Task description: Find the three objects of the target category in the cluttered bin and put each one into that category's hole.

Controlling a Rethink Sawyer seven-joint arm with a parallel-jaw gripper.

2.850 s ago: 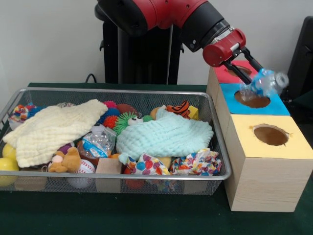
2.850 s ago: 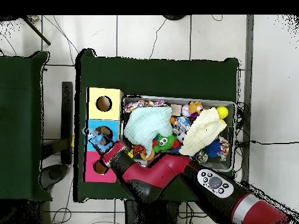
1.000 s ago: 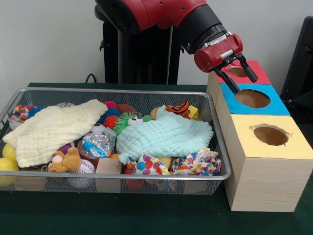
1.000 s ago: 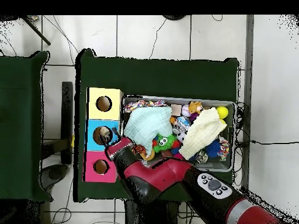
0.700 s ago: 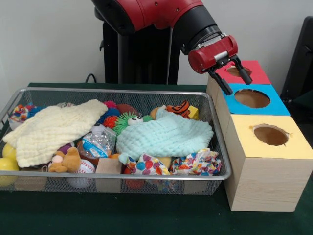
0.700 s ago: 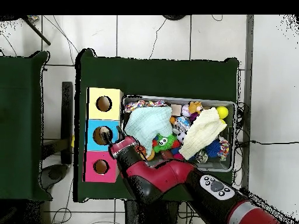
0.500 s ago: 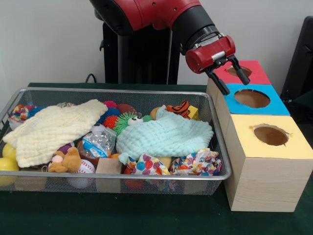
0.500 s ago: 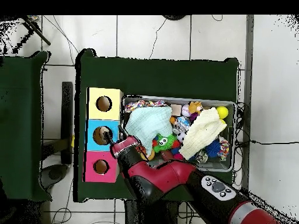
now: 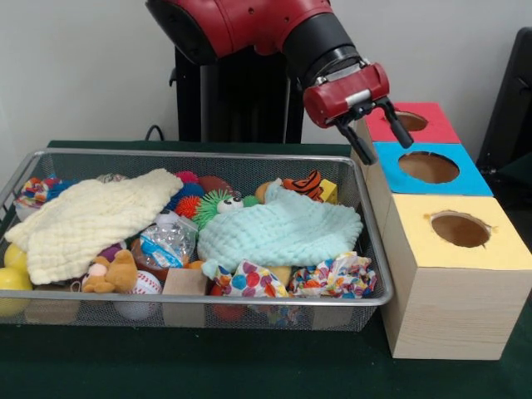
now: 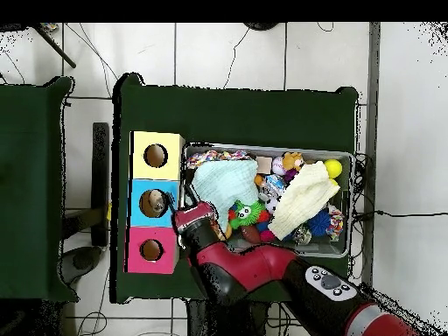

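— Where does your end effector (image 9: 378, 138) sit?

— You have it in the air over the bin's far right corner, beside the box with the blue top (image 9: 432, 169). Its two black fingers (image 9: 396, 129) are spread apart, with nothing between them. From overhead, your end effector (image 10: 185, 203) lies at the seam between bin and boxes.

— And the bin?

— The bin (image 9: 378, 249) stands on the green bench (image 9: 249, 366), its right rim close against the row of three wooden boxes. You can see a box with a yellow top (image 9: 490, 245) nearest the camera, the blue one in the middle and a box with a red top (image 9: 432, 123) farthest back, each with a round hole.

— What do you find inside the bin?

— A pale yellow cloth (image 9: 91, 220) covers the left part and a mint green cloth (image 9: 283, 231) the right-centre. Between them lies a crinkled clear wrapper (image 9: 166, 243). A green spiky toy with eyes (image 9: 218, 204) peeks out behind the mint cloth, and an orange striped toy (image 9: 304, 184) lies at the far right. Along the front edge you have a small brown bear (image 9: 112, 273), a baseball (image 9: 143, 287), a wooden block (image 9: 184, 287) and two spotted paper wads (image 9: 332, 278). A yellow ball (image 9: 12, 283) rests at the front left corner.
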